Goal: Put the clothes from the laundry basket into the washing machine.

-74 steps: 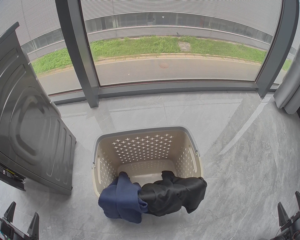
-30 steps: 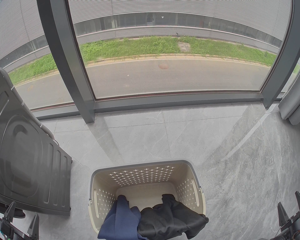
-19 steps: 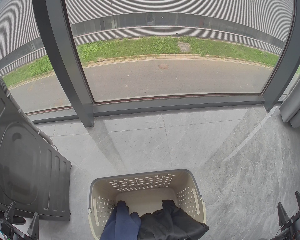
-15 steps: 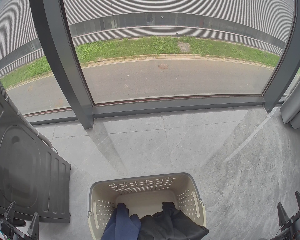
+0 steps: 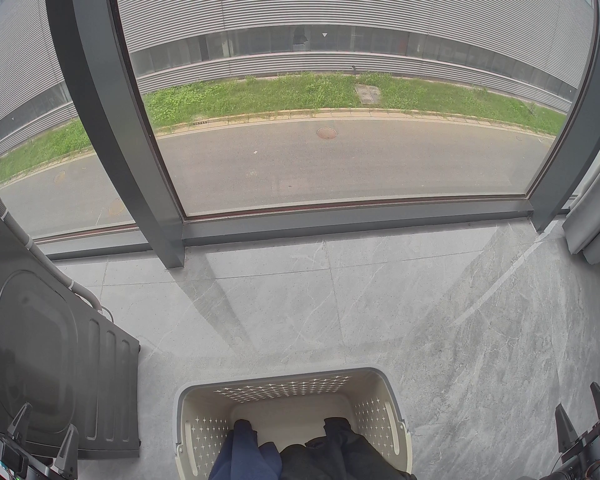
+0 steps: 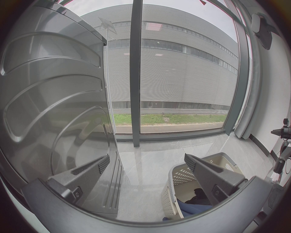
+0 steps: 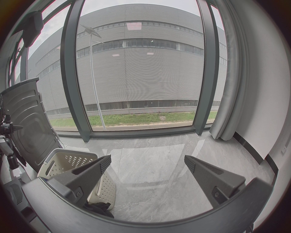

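Beige laundry basket point(image 5: 182, 420) w/ clothes, on floor nr washing machine point(image 5: 56, 369).
Blue garment point(image 5: 244, 455) & black garment point(image 5: 340, 453) are being draped over its near rim; left gripper point(image 5: 45, 430), right gripper point(image 5: 578, 405) are being held released, empty.

A grey marbled tile floor point(image 5: 387, 300) runs to a floor-to-ceiling window point(image 5: 350, 162) set in dark frame posts point(image 5: 119, 137). Daylight comes through the glass. Outside lie a road point(image 5: 269, 156), a grass strip point(image 5: 281, 94) and a ribbed grey building point(image 5: 350, 15). A pale curtain point(image 7: 225, 91) hangs at the window's right edge, beside a white wall point(image 7: 266, 91) with dark skirting point(image 7: 248, 148).
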`<state>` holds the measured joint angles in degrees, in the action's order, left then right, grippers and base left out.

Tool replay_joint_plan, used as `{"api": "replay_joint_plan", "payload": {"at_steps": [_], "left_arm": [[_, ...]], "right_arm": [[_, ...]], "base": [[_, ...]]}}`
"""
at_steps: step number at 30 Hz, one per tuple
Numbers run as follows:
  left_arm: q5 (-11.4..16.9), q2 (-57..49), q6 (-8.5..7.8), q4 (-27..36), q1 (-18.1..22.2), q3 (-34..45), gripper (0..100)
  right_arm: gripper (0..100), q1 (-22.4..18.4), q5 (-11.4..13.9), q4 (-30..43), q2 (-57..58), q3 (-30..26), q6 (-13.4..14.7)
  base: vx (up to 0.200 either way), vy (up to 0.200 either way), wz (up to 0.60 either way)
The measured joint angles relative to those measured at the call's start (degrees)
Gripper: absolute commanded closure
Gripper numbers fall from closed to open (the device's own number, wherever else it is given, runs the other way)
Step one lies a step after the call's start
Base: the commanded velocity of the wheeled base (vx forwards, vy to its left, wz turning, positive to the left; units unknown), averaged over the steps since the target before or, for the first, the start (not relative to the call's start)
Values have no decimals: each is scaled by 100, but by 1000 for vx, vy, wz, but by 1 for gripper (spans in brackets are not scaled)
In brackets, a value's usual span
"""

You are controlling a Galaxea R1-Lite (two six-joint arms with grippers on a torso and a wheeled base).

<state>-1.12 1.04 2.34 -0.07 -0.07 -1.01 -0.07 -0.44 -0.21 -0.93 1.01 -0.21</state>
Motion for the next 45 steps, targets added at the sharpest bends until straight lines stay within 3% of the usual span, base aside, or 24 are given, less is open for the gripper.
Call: {"api": "replay_joint_plan", "payload": {"at_steps": [11, 45], "left_arm": [[0, 0, 1, 2, -2, 0, 0], [0, 0, 0, 0, -2, 0, 0]], "right_arm": [[0, -4, 0, 2, 0, 0, -1], [0, -2, 0, 2, 0, 0, 5]], "base": [[73, 0, 0], [0, 0, 0]]}}
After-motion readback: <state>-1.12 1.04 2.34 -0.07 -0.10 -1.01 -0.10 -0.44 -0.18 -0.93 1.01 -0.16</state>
